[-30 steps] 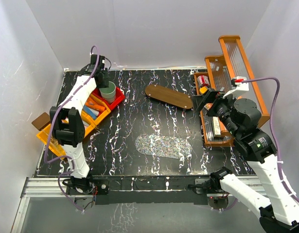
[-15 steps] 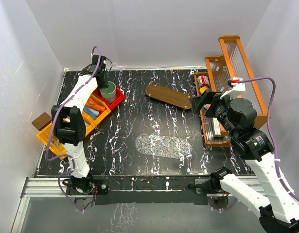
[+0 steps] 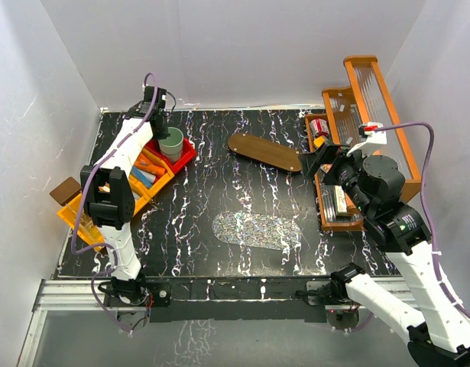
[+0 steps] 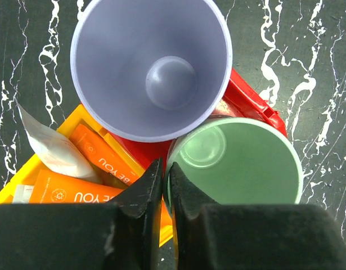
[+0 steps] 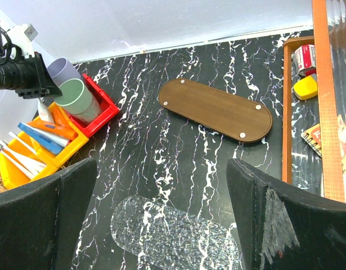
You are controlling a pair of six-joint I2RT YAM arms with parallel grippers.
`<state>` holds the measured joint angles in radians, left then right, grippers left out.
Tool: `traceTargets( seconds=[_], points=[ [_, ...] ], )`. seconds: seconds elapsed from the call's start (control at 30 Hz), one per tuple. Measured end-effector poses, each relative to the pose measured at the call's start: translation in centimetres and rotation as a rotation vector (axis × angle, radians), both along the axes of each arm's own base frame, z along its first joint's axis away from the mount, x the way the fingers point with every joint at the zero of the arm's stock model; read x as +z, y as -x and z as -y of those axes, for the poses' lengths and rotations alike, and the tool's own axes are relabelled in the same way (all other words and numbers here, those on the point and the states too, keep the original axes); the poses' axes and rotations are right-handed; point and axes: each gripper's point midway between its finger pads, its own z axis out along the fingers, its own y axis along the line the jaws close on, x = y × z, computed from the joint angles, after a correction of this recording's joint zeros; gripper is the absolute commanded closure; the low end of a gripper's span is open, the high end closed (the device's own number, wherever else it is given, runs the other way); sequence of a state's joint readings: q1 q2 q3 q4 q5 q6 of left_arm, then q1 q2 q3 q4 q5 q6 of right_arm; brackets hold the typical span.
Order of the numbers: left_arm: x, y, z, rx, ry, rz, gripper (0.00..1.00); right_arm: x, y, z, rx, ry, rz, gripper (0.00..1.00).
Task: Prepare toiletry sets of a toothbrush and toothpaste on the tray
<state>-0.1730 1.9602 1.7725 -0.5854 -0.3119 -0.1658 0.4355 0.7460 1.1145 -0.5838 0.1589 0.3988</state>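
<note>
Pinches the rim of the green cup (image 4: pixel 240 163) with the left tool (image 4: pixel 164 169), clenched, one finger outside the wall and the other inside. Finds that cup upright in the red bin (image 4: pixel 248 101) at the far left of the tabletop (image 3: pixel 219 191), touching the lilac cup (image 4: pixel 150 67), upright beside it. Shows orange tubes (image 4: pixel 97 157) lying in the yellow bin (image 5: pixel 74 142) just beside the cups, with a blue tube (image 5: pixel 40 136) and pale toothbrushes (image 5: pixel 15 157) further along. Holds the right tool (image 5: pixel 161 163) released, fingers spread wide, raised above the tabletop at the right. Shows the wooden tray (image 5: pixel 215 109) lying flat toward the far right, well apart from the cups, and the clear speckled mat (image 5: pixel 173 236) nearer the arms.
</note>
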Motion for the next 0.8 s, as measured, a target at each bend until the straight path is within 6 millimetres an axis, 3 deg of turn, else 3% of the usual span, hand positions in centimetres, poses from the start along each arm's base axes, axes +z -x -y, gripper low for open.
traceTargets(
  seconds=[0.07, 0.3, 0.43, 0.67, 0.8],
  points=[
    [0.0, 0.1, 0.0, -0.002, -0.003, -0.005, 1.0, 0.0, 0.0, 0.0, 0.0, 0.0, 0.0, 0.02],
    [0.4, 0.2, 0.0, -0.009, -0.005, -0.009, 1.0, 0.0, 0.0, 0.1, -0.008, 0.001, 0.001, 0.02],
    [1.6, 0.1, 0.1, -0.021, 0.004, 0.01, 1.0, 0.0, -0.1, 0.2, -0.011, 0.001, 0.001, 0.02],
    [6.5, 0.7, 0.5, -0.036, 0.041, 0.1, 1.0, 0.1, 0.0, 0.3, -0.015, 0.0, 0.006, 0.02],
    [9.6, 1.2, 2.4, -0.087, 0.129, 0.164, 1.0, 0.3, 0.1, 0.5, -0.021, -0.002, 0.013, 0.02]
  ],
)
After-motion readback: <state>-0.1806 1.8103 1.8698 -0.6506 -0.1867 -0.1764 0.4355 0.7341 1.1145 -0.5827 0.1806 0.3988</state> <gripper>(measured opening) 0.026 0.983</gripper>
